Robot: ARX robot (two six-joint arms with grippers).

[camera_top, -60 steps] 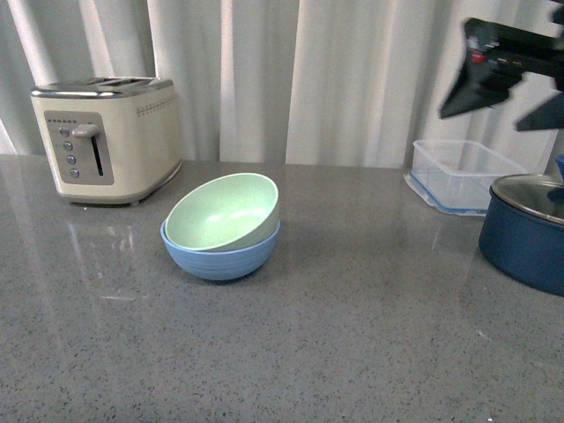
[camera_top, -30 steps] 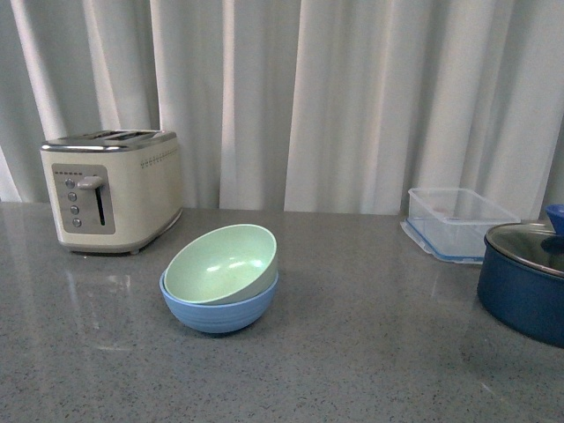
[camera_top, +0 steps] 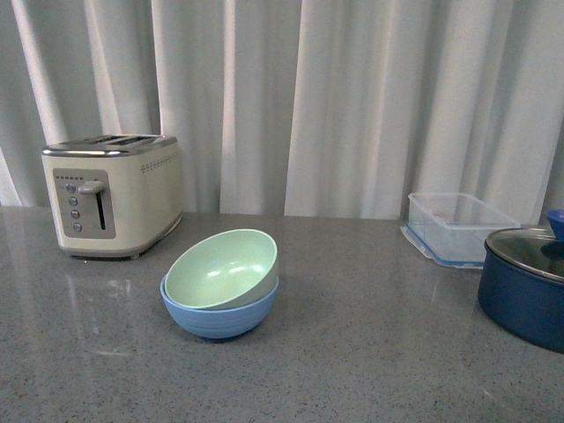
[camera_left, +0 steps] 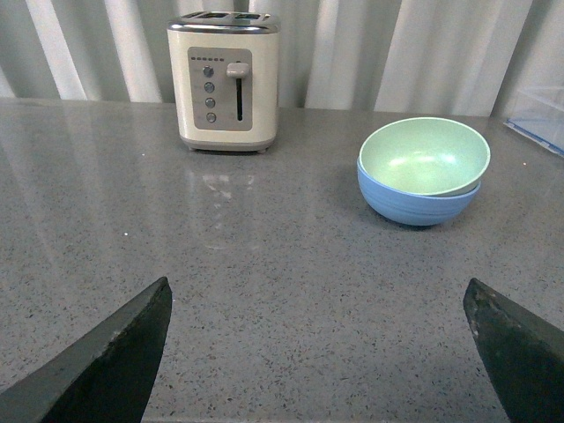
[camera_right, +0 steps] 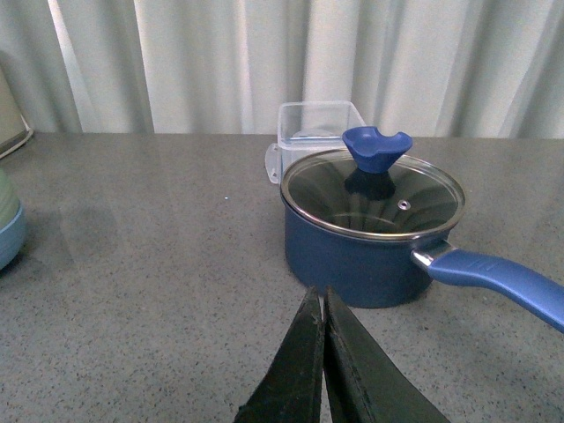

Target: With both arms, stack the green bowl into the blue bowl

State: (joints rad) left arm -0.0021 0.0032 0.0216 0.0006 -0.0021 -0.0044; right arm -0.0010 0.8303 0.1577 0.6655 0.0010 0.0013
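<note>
The pale green bowl [camera_top: 222,269] sits tilted inside the light blue bowl [camera_top: 220,319] on the grey counter, in front of the toaster. Both also show in the left wrist view, the green bowl [camera_left: 425,156] nested in the blue bowl [camera_left: 418,204]. My left gripper [camera_left: 319,304] is open and empty, well back from the bowls. My right gripper [camera_right: 318,295] is shut and empty, close in front of the navy pot; an edge of the stacked bowls [camera_right: 9,227] shows far off to one side. Neither arm shows in the front view.
A cream toaster [camera_top: 112,194] stands at the back left. A clear plastic container [camera_top: 458,226] and a dark navy pot with glass lid [camera_top: 527,286] stand at the right; the pot's blue handle [camera_right: 498,278] sticks out. White curtains hang behind.
The right arm, seen high at the upper right a second ago, has left the front view. The camera view has shifted slightly upward. The bowls have not moved.
</note>
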